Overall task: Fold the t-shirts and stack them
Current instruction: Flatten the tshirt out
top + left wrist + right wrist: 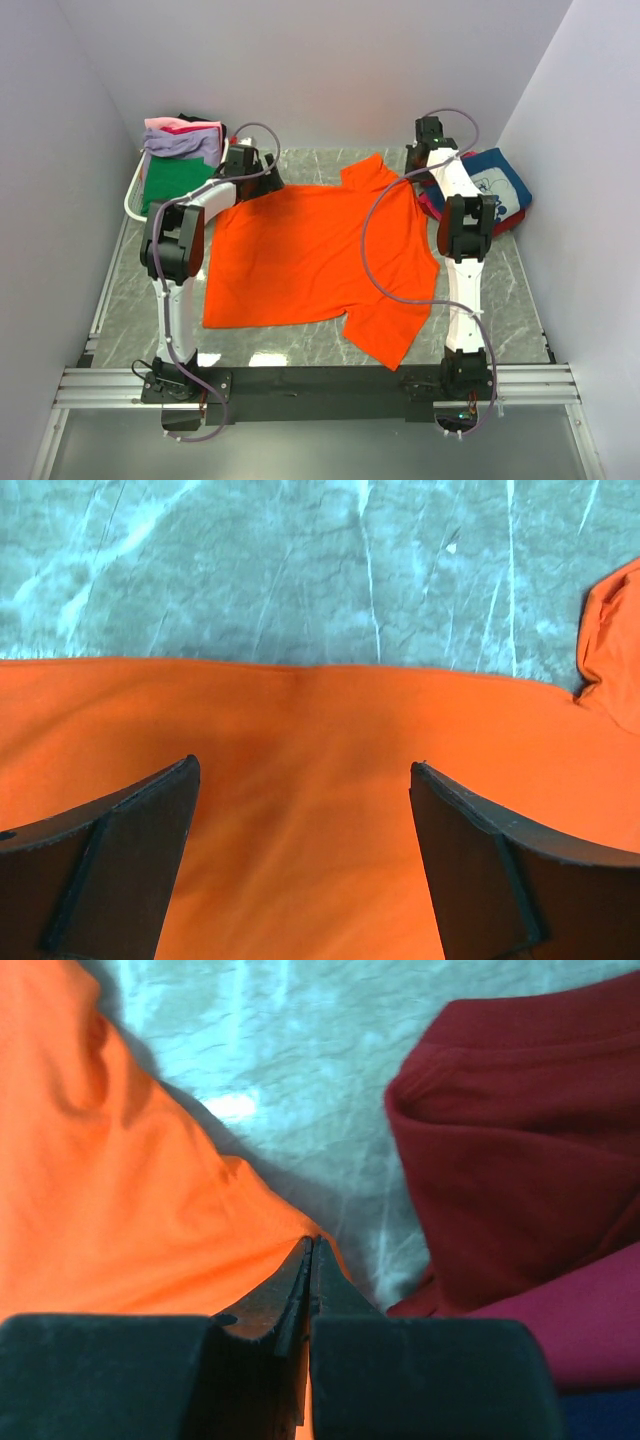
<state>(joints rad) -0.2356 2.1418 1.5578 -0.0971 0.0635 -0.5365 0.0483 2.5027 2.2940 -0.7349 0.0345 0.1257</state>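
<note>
A bright orange t-shirt (310,250) lies spread flat over the middle of the marble table. My left gripper (250,172) hovers above its far left edge, and in the left wrist view the gripper (303,763) stands wide open over the orange cloth (300,720) with nothing between its fingers. My right gripper (418,160) is at the shirt's far right edge. In the right wrist view the gripper (312,1242) is shut, pinching a raised fold of the orange t-shirt (120,1190).
A white basket (133,196) at the back left holds green (178,180), lavender and pink tees. At the back right lies a stack topped by a navy printed tee (497,182), with red cloth (520,1130) under it close to my right gripper. Walls enclose three sides.
</note>
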